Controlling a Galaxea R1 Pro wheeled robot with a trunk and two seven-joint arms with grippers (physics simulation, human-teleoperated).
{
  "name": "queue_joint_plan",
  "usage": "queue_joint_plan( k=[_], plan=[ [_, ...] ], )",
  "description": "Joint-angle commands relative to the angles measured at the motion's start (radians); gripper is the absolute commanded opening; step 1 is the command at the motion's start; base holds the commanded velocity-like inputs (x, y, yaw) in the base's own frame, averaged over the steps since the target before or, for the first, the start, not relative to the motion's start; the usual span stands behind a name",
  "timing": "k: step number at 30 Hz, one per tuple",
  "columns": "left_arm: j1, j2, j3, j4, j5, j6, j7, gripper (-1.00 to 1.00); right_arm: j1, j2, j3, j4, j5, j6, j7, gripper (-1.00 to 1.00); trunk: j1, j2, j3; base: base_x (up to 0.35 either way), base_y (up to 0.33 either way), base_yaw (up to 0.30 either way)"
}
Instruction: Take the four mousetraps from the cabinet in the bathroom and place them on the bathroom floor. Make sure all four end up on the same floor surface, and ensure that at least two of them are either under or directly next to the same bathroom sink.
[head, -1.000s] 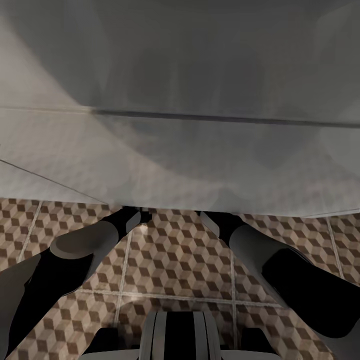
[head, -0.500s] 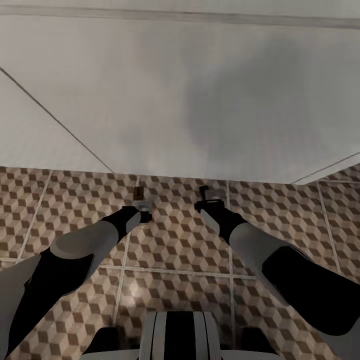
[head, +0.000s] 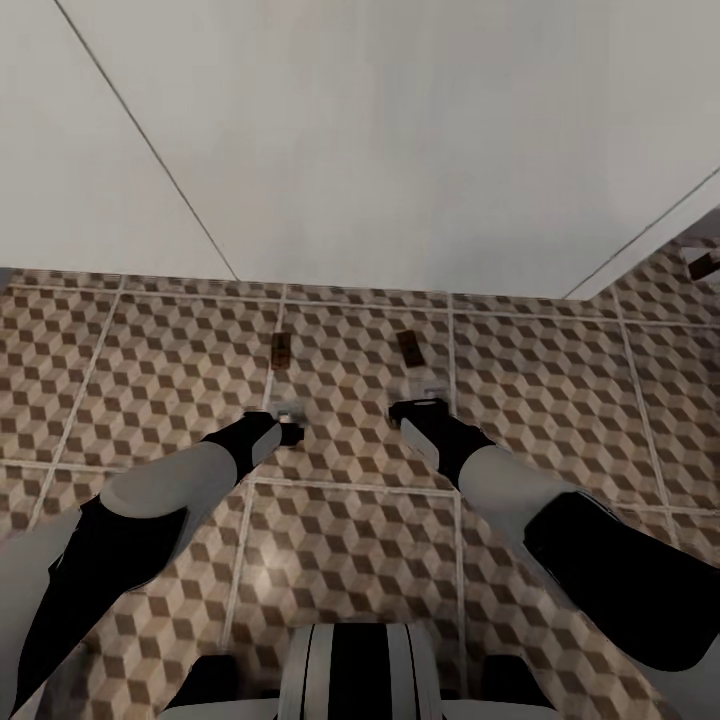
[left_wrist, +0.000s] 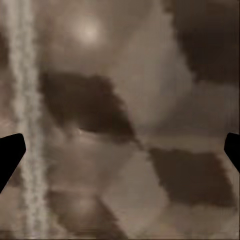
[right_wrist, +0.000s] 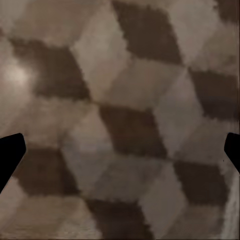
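Your left gripper (head: 288, 420) and right gripper (head: 420, 400) hang spread wide and empty over the floor (head: 160, 370). Two mousetraps (head: 281, 349) (head: 408, 346) lie just beyond them, near the white sink (head: 400, 150). A third (head: 703, 265) is cut off beside the sink.

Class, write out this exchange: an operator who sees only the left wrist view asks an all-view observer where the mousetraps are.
Operator: My view has floor tile between the claw tips. Any mousetraps nearby?
Observer: Yes. In the head view one mousetrap lies flat on the floor, just ahead of the left claw.
Operator: Any others?
Observer: A second mousetrap lies ahead of the right claw.
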Motion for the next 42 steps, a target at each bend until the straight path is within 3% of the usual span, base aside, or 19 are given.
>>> queue_joint_plan(
  k=[1,14,42],
  plan=[
    [0.000,-0.001,-0.008,0.002,0.010,0.004,0.002,1.00,-0.001,-0.001,0.008,-0.002,-0.006,0.006,-0.006,1.00,-0.001,0.000,0.000,-0.334,0.000,0.000],
    [0.000,-0.001,-0.008,0.002,0.010,0.003,0.002,1.00,-0.001,-0.001,0.008,-0.009,-0.006,0.006,-0.006,1.00,-0.001,0.000,0.000,-0.263,0.000,0.000],
    [0.000,-0.002,-0.008,0.002,0.010,0.003,0.000,1.00,-0.001,-0.001,0.008,-0.019,-0.006,0.006,-0.006,1.00,-0.001,0.000,0.000,-0.014,0.000,0.000]
  ],
)
